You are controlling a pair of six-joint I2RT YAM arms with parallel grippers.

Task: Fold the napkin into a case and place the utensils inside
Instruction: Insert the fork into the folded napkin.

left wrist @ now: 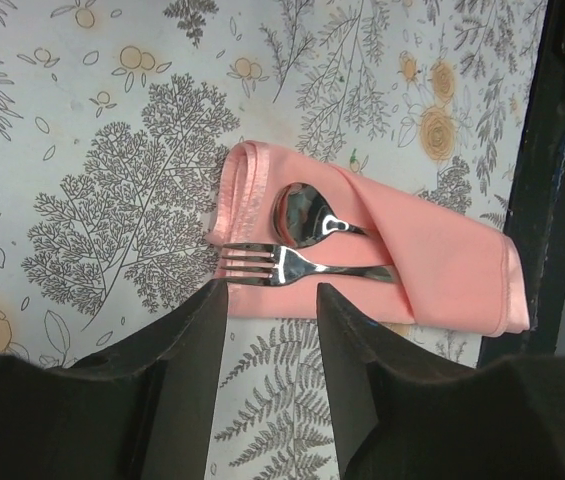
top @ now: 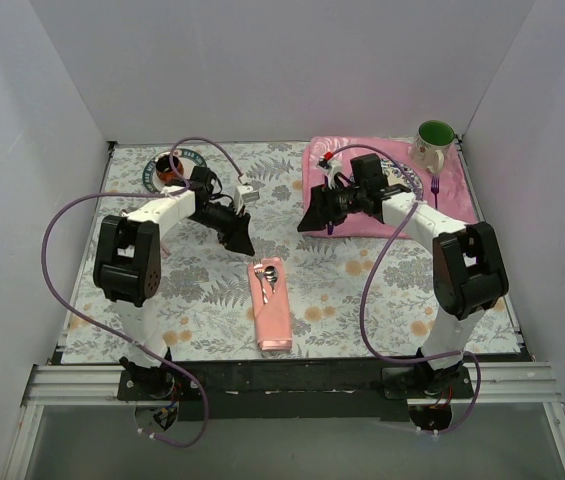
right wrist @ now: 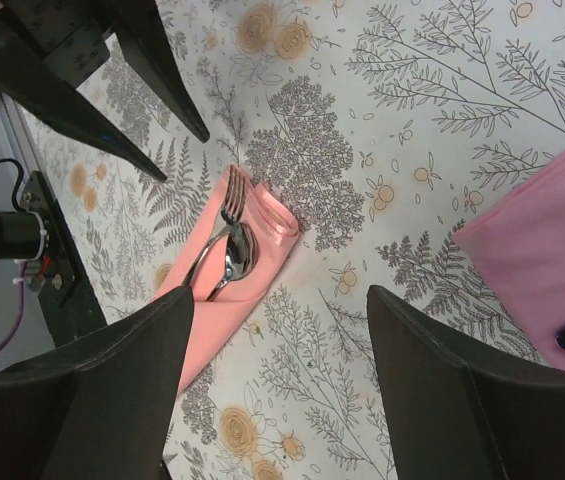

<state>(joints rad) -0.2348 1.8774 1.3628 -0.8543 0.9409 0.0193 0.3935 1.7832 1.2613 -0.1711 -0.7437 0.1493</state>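
Left arm rose from its base, forearm running inward toward the table centre, wrist tipped down. The left pincer (top: 238, 238) hung just beyond the far end of the case (top: 272, 305). Its 2 fingers (left wrist: 197, 350) stood partly apart with nothing between them, so it was open and empty. The tips sat just short of the case's open end, clear above the cloth. Right arm bent at the elbow, forearm reaching inward and left over the near-left corner of the pink placemat (top: 450, 205). The right pincer (top: 312, 220) was spread wide and empty above the floral tablecloth (top: 202, 300), well apart from the case. The case lay flat near the table's centre front, long axis running near to far, between the 2 arms. The silver fork (left wrist: 282, 265) and silver spoon (left wrist: 302, 215) lay side by side, heads showing at the far open end, handles tucked under the fold. A green mug (top: 434, 140) stood at the placemat's far right corner, with a purple fork (top: 434, 187) near it.
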